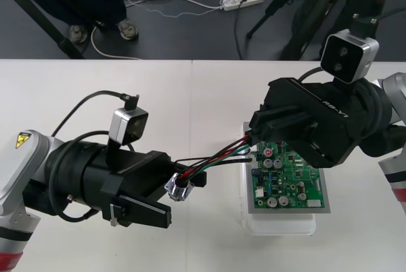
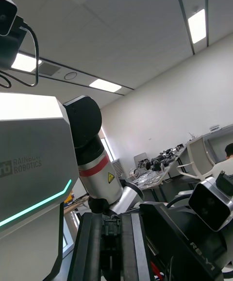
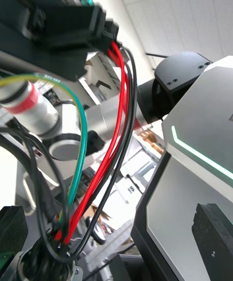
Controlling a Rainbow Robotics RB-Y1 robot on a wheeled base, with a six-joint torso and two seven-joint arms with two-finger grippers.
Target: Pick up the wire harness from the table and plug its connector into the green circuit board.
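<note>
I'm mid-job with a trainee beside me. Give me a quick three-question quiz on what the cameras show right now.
1. True or false: the flat green circuit board lies straight on the light table, with no base.
2. Which arm's tool hangs over the board's far-left corner, where the thin red, black and green wire harness ends? A) left B) right
3. Fill in: the harness's round metal socket sits at the tip of the ___ tool.
Key: 1 false, it sits on a white base. 2 B, the right tool. 3 the left tool.
</note>
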